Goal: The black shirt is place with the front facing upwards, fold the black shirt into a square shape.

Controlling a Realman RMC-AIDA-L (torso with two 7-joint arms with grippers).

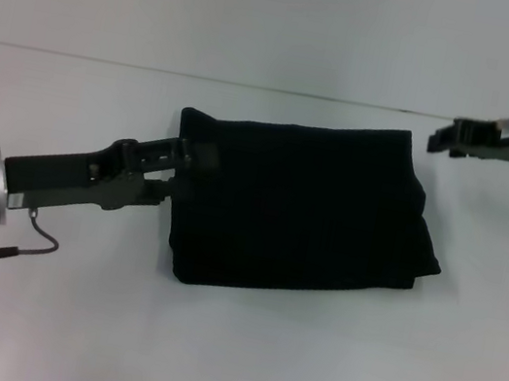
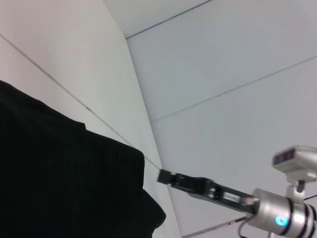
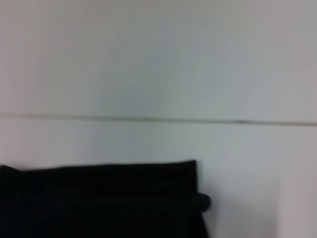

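A black shirt (image 1: pixel 301 204), folded into a thick, roughly rectangular bundle, lies at the centre of the head view on a plain white counter (image 1: pixel 234 365). The left gripper (image 1: pixel 188 167) reaches in from the lower left, its tip at the bundle's left edge; its jaws are wide open, not clenched on the cloth. The right gripper (image 1: pixel 446 140) hangs at the upper right of the frame, just beyond the shirt's far right corner and clear of it, its jaws unreadable.
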